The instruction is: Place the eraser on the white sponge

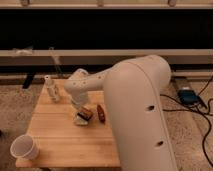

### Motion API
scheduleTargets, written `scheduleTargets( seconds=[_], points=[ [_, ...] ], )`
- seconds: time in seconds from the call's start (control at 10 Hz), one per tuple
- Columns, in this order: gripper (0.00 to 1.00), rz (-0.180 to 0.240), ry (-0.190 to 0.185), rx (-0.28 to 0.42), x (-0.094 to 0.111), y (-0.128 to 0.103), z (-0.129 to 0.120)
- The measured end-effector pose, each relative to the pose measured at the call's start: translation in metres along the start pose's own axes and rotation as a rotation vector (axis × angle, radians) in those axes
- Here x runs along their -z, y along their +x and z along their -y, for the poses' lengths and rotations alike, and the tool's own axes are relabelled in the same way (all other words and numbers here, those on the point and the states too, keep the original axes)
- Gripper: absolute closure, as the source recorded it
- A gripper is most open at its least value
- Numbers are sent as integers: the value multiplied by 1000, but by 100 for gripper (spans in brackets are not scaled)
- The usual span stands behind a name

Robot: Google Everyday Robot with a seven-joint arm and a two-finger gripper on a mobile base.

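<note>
The eraser (86,115), a small dark block with a reddish mark, sits at the middle of the wooden table (65,137). It rests on or right at the upper edge of the white sponge (80,120), a flat off-white pad. My gripper (80,107) hangs at the end of the white arm, directly above and touching or nearly touching the eraser. The arm hides part of the eraser and the sponge.
A slim red-brown object (101,113) lies just right of the eraser. A small white bottle (50,88) stands at the table's back left. A white cup (24,148) stands at the front left corner. Cables and a blue box (189,96) lie on the floor at right.
</note>
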Motion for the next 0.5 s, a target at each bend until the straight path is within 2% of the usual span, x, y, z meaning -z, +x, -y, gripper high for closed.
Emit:
scheduleTargets(
  seconds=[0.2,0.4,0.5],
  points=[
    [20,30,26,-3,30,2,8],
    [20,47,59,-22,50,6,17],
    [20,47,67,-25,52,7,19]
  ],
)
